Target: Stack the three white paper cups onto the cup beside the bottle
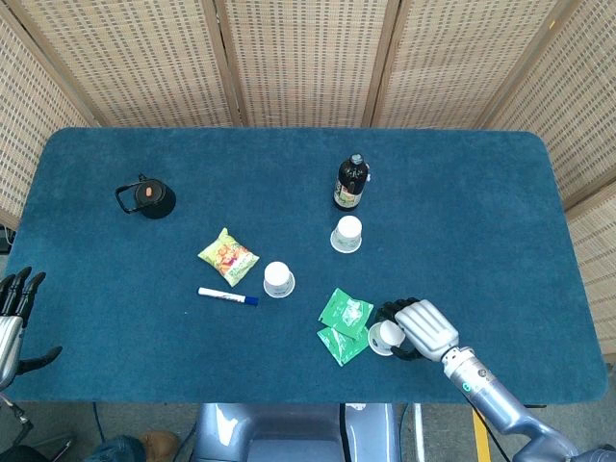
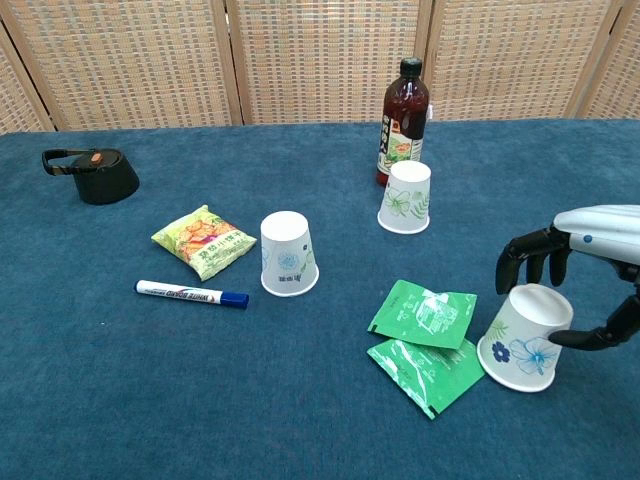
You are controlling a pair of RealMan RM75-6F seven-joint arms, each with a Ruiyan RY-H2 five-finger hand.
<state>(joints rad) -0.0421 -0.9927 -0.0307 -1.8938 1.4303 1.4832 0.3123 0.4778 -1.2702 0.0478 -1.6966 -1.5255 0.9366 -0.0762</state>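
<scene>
the robot's right hand [image 2: 575,275] curls around an upturned white paper cup [image 2: 524,336] at the lower right of the chest view, fingers [image 2: 524,252] draped over the far side of its raised base and the thumb [image 2: 600,335] hooked round the near side. whether they are pressing the cup yet is hard to tell; it leans slightly, its rim on the blue table [image 1: 462,212]. just to its left lie two green sachets [image 2: 424,340]. the grasp of the first cup looks to be the step in hand. the target cup [image 2: 406,197] stands upside down just in front of the dark bottle [image 2: 402,122] at upper centre, and another loose cup [image 2: 287,253] waits mid-frame beside a snack packet [image 2: 203,240] and a marker [image 2: 191,293]; only three cups show in all. the next move likely calls for a firm but gentle squeeze, a lift clear of the sachets, and a carry up-frame to settle it over the target. the left hand [image 1: 13,318] hangs spread and empty at the lower left edge of the head view.
</scene>
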